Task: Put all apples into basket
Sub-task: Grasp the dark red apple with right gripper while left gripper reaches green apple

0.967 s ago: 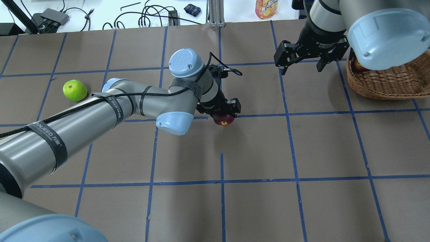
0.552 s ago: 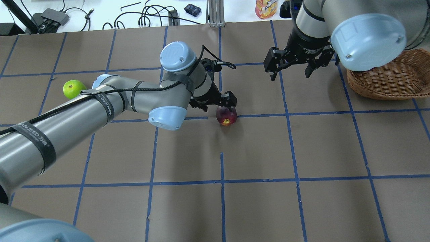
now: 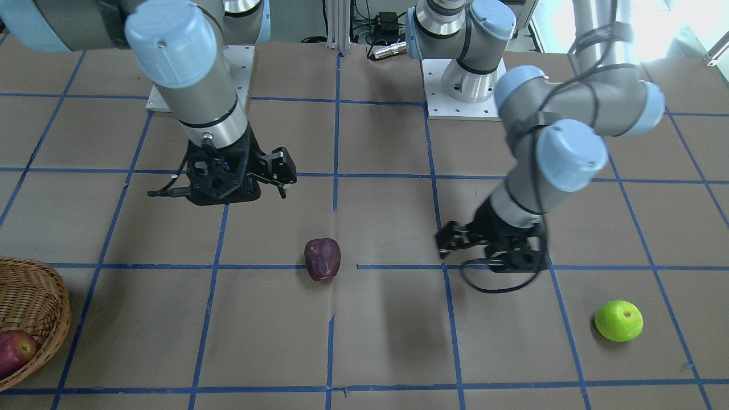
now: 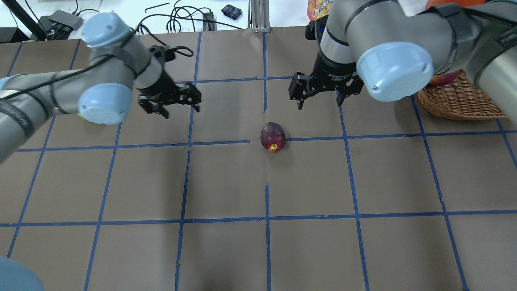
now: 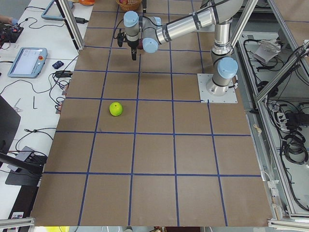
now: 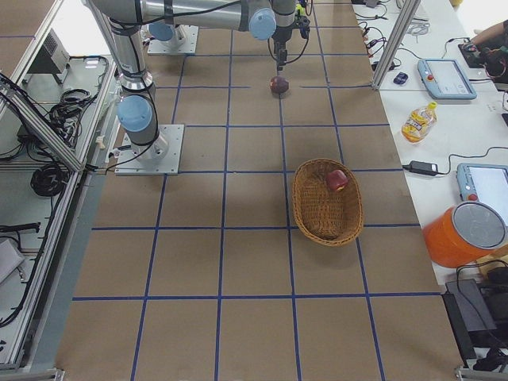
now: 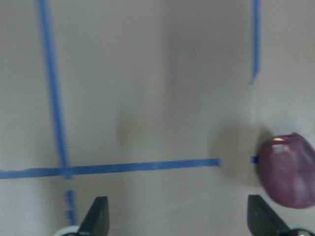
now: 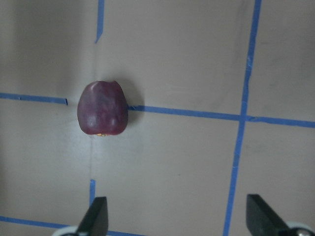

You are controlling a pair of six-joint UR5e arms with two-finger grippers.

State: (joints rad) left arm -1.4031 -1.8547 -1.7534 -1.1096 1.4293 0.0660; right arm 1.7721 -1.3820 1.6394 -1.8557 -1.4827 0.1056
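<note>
Seen from overhead, blue tape gridded the brown-papered table [image 4: 226, 182]; cables [image 4: 177, 18] littered the white bench at twelve o'clock. The maroon apple [image 4: 273, 136] lay mid-table. The left gripper [image 4: 182, 112] hung wide and empty at its ten, and the right gripper [image 4: 319, 106] hung likewise at one. The green apple [image 3: 618, 320] sat toward nine, and the red apple [image 6: 336, 180] lay inside the basket [image 6: 317, 213] at two.

- Table [image 4: 226, 182] before me: brown sheeting, blue tape grid.
- Maroon apple [image 4: 273, 136]: on a grid line, near the centre.
- Green apple [image 3: 618, 320]: at my 9 o'clock from it.
- Basket [image 4: 456, 103]: at my 3 o'clock.
</note>
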